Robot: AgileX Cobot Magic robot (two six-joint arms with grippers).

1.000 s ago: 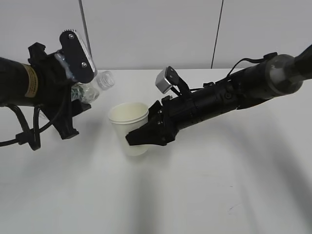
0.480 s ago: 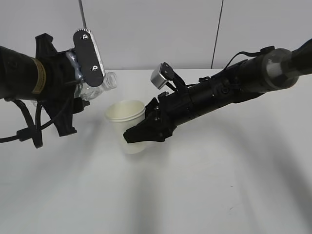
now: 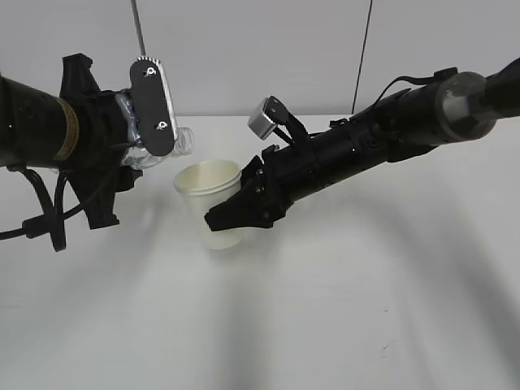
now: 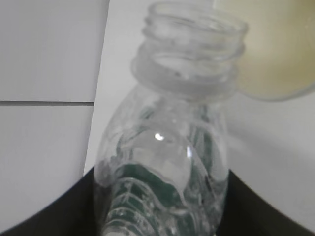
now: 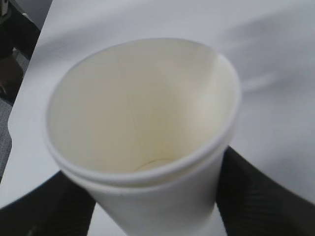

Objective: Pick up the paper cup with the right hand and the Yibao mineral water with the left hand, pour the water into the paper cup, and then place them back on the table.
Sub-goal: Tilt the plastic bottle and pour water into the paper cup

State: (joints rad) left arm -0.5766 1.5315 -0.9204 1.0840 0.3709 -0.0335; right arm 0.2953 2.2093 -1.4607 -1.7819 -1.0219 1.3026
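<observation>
Since a second ago, the left tool (image 3: 134,154), clamping the Yibao mineral water (image 3: 166,146), tips it nearer the paper cup (image 3: 213,203) gripped by the right tool (image 3: 236,215); pouring seems imminent.

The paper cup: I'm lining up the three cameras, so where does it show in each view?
Exterior view: paper cup left of centre, gripped by the right hand.
Left wrist view: only its rim, top right corner, past the Yibao mineral water neck.
Right wrist view: fills the centre, mouth open.
Shared landmark: the cup's rolled rim.
</observation>
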